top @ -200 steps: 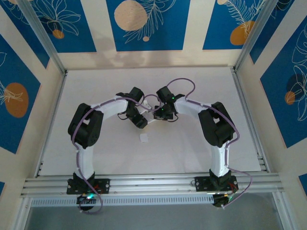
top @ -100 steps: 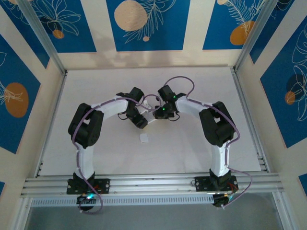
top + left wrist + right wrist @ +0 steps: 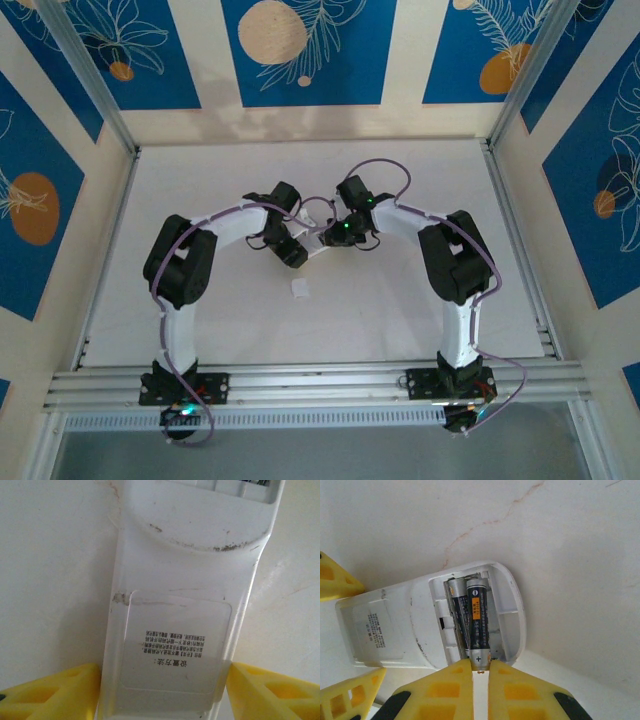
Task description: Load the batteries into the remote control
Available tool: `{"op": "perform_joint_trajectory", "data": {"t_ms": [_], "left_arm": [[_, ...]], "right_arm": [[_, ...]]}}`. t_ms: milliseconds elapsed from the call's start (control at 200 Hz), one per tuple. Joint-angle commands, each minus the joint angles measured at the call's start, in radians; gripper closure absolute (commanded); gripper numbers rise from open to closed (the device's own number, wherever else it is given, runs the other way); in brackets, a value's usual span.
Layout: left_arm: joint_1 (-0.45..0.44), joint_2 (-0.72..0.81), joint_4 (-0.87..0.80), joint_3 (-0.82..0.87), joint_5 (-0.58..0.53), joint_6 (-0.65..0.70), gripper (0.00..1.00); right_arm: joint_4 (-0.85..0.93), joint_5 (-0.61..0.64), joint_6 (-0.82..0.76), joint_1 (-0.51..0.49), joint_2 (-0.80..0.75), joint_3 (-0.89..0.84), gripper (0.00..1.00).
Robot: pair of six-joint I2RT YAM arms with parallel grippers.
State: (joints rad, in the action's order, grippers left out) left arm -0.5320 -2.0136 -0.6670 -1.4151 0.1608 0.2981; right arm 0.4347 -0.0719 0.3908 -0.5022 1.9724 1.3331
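Left claw (image 3: 165, 680) grips white flat plastic remote control (image 3: 395, 625); right claw (image 3: 480, 672) pinches dark-grey cylindrical battery (image 3: 477, 620) in bay; next I should press it flat.

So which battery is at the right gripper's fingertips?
The orange-labelled battery, its plus end between the fingertips of the right gripper; the other battery lies farther off.

Chinese print on the remote control (image 3: 176, 652); plus sign on battery (image 3: 478, 625).
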Motion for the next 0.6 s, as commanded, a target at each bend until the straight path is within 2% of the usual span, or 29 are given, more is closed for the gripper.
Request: {"op": "perform_joint_trajectory", "data": {"t_ms": [0, 255, 595], "left_arm": [[0.011, -0.02, -0.022, -0.022, 0.023, 0.016, 0.33], [0.01, -0.02, -0.022, -0.023, 0.025, 0.014, 0.33], [0.011, -0.02, -0.023, -0.025, 0.026, 0.014, 0.33]], "right_arm": [[0.012, -0.015, 0.007, 0.004, 0.011, 0.009, 0.87], [0.067, -0.008, 0.022, 0.005, 0.018, 0.025, 0.87], [0.055, -0.041, 0.046, -0.005, 0.054, 0.052, 0.87]]}}
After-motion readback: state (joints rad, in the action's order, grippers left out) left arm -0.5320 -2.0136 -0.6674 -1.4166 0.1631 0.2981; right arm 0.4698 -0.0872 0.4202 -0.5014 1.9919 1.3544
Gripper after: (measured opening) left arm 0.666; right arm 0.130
